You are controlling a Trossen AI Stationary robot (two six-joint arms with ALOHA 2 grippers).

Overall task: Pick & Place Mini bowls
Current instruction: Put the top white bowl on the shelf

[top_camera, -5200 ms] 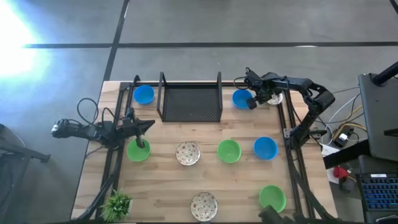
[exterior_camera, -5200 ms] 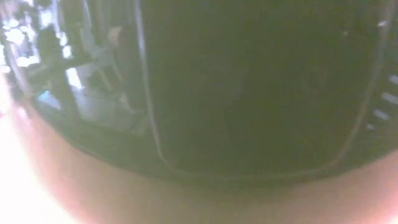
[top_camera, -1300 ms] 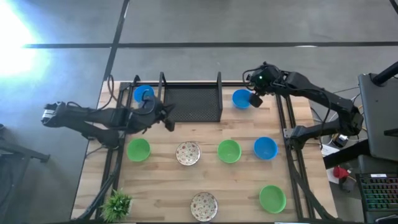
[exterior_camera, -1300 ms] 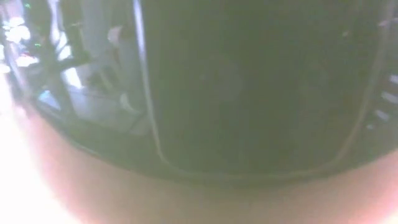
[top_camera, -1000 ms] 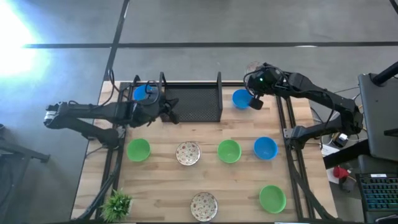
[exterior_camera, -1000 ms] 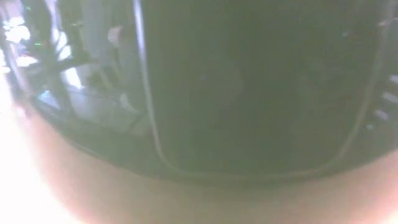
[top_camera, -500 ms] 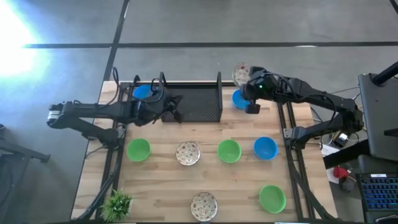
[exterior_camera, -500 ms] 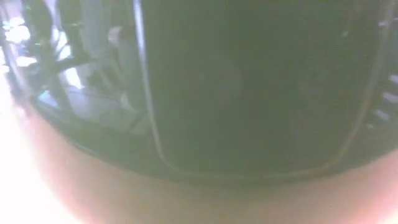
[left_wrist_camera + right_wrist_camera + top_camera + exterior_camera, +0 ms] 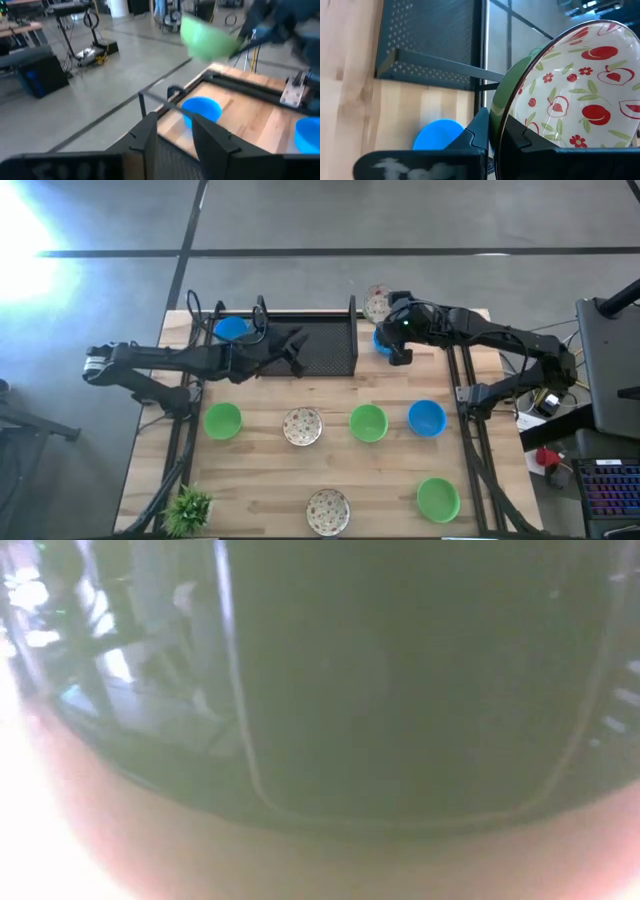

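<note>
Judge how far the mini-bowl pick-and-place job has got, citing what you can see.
Done: nothing certain; no bowl shows in the black mesh tray. In hand: the right gripper clamps a held patterned bowl with a green outside beside the tray; the left gripper is open over the tray. Left: eight on the table: blue bowls, green bowls, patterned bowls.

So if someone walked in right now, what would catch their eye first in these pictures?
Probably the right gripper, shut on one bowl, white patterned inside and green outside, held up at the table's far edge beside the black mesh tray. Next, the left gripper reaching over that tray. Then the scattered green, blue and patterned bowls across the wooden table.
</note>
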